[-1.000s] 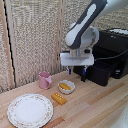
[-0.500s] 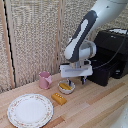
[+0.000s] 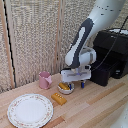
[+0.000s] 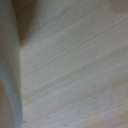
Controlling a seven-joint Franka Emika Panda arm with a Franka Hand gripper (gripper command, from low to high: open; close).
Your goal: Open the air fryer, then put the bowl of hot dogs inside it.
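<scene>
My hand (image 3: 75,82) covers part of the bowl (image 3: 65,89); my finger gap is too small to read. The air fryer (image 3: 113,52) runs off-frame. Wrist view: blurred table (image 4: 75,65), with the bowl's pale side along the left edge.

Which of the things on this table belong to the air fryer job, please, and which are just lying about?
Belongs to the job:
- air fryer
- bowl holding the hot dogs
- gripper, down at the bowl

Just lying about:
- pink mug
- floral-rimmed plate
- yellow-orange block
</scene>
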